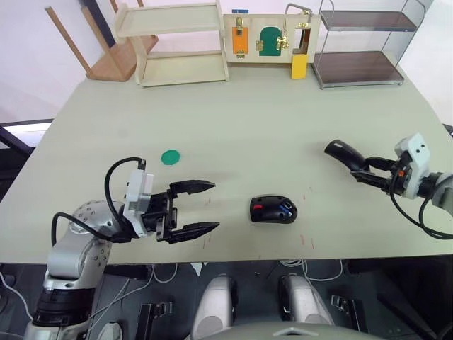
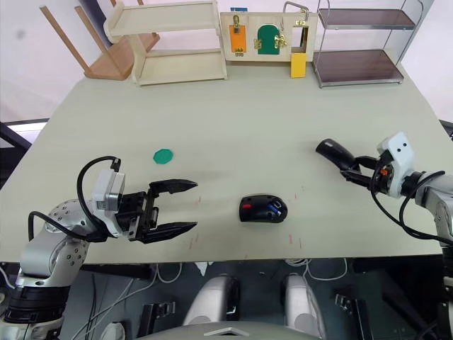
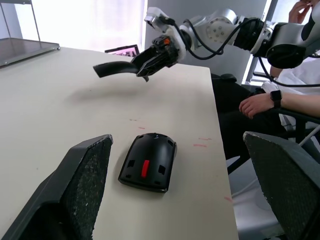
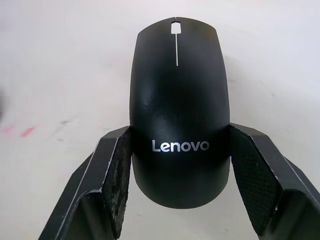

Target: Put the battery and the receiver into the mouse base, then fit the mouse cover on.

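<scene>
While the right claw (image 1: 369, 170) hangs above the tabletop (image 1: 233, 120) near its right edge, its two fingers are clamped on the sides of the cover (image 4: 178, 107), which sticks out toward the tabletop's middle. In the right wrist view the cover's rear end, past the "Lenovo" mark, shows in full between the finger pads (image 4: 120, 180).

The left claw (image 1: 195, 208) hovers near the front edge, left of centre, its fingers spread wide apart with nothing between them. Its tips point toward the base (image 1: 273, 210), which lies flat on the tabletop near the front edge, about midway along it and apart from both claws. Inside the base's hollow a blue patch, apparently the battery (image 1: 287, 207), shows beside red parts. The receiver cannot be made out.

A green disc (image 1: 170, 156) lies on the tabletop beyond the left claw. Along the far edge stand a wooden shelf (image 1: 177, 42), a latch board (image 1: 269, 39) and a wire rack (image 1: 361, 42). In the left wrist view a seated person's hand (image 3: 257, 105) rests off the tabletop's right side.
</scene>
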You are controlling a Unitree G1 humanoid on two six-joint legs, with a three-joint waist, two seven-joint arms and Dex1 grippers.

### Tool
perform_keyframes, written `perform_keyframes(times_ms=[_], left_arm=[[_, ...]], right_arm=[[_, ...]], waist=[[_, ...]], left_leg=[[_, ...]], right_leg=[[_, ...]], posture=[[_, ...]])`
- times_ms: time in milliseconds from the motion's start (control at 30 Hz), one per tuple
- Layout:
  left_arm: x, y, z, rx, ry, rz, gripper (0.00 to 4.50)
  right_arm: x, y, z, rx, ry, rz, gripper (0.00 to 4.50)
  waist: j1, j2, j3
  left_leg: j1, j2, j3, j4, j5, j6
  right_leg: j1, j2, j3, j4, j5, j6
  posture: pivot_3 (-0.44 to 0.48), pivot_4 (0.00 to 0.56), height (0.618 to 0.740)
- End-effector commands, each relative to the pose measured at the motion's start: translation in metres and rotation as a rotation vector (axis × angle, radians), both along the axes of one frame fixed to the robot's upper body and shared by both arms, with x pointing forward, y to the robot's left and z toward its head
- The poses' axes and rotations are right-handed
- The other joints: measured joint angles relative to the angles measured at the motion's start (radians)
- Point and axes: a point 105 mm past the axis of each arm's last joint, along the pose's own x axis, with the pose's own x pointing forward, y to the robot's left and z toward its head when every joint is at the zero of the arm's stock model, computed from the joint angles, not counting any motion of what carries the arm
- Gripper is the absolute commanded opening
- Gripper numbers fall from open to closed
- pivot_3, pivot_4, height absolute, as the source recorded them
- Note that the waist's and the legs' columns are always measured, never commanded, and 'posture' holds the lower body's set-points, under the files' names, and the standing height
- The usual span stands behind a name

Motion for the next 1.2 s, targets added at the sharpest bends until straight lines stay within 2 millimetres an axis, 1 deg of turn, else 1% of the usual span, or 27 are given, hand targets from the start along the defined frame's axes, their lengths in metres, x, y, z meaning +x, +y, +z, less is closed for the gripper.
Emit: perform_keyframes(times_ms=[33, 267, 500, 700, 900, 1067, 1200], left_arm=[[0.001, 0.005, 0.006, 0.023, -0.052, -0.002, 4.50], [0.000, 0.009, 0.006, 0.061, -0.050, -0.036, 4.50], [0.004, 0.016, 0.005, 0.116, -0.035, -0.072, 4.50], [0.007, 0.018, 0.006, 0.131, -0.033, -0.097, 4.50], [0.009, 0.019, 0.006, 0.140, -0.029, -0.110, 4.50], [0.008, 0.020, 0.007, 0.147, -0.025, -0.116, 4.50], [0.006, 0.020, 0.007, 0.149, -0.023, -0.115, 4.50]], right_arm=[[-0.014, 0.035, 0.024, -0.031, -0.036, 0.177, 2.40], [-0.039, 0.082, 0.031, -0.073, -0.013, 0.368, 2.40], [-0.049, 0.111, 0.036, -0.175, -0.033, 0.456, 2.40], [-0.049, 0.123, 0.033, -0.269, -0.020, 0.498, 2.40], [-0.051, 0.132, 0.021, -0.355, 0.029, 0.582, 2.40], [-0.047, 0.135, 0.011, -0.433, 0.039, 0.624, 2.40], [-0.044, 0.145, 0.003, -0.477, 0.035, 0.646, 2.40]], waist=[[0.000, 0.000, 0.000], [0.003, 0.000, 0.000], [0.001, 0.000, 0.000], [0.002, -0.001, 0.000], [0.001, -0.001, 0.000], [0.000, -0.001, 0.000], [-0.001, -0.001, 0.000]], left_leg=[[0.000, 0.000, 0.000, 0.000, 0.000, 0.000], [-0.001, 0.000, -0.001, 0.000, 0.000, 0.000], [-0.001, 0.000, -0.001, 0.000, 0.000, 0.000], [-0.001, 0.000, -0.001, 0.000, 0.000, 0.000], [-0.002, 0.000, -0.001, 0.000, 0.000, 0.000], [-0.002, 0.000, 0.000, 0.000, 0.000, 0.000], [-0.002, 0.000, -0.001, 0.000, 0.000, 0.000]], right_leg=[[0.000, 0.000, 0.000, 0.000, 0.000, 0.000], [0.000, 0.000, -0.001, 0.000, 0.000, 0.000], [0.000, 0.000, -0.001, -0.001, 0.000, 0.000], [-0.001, -0.001, -0.002, -0.001, 0.000, 0.000], [-0.002, -0.001, -0.002, -0.001, 0.000, 0.000], [-0.002, -0.001, -0.002, -0.001, 0.000, 0.000], [-0.002, -0.001, -0.002, -0.001, 0.000, 0.000]], posture=[[0.000, 0.150, 0.740], [0.000, 0.150, 0.740], [0.000, 0.150, 0.740], [0.000, 0.150, 0.740], [0.000, 0.150, 0.740], [0.000, 0.150, 0.740], [0.000, 0.150, 0.740]])
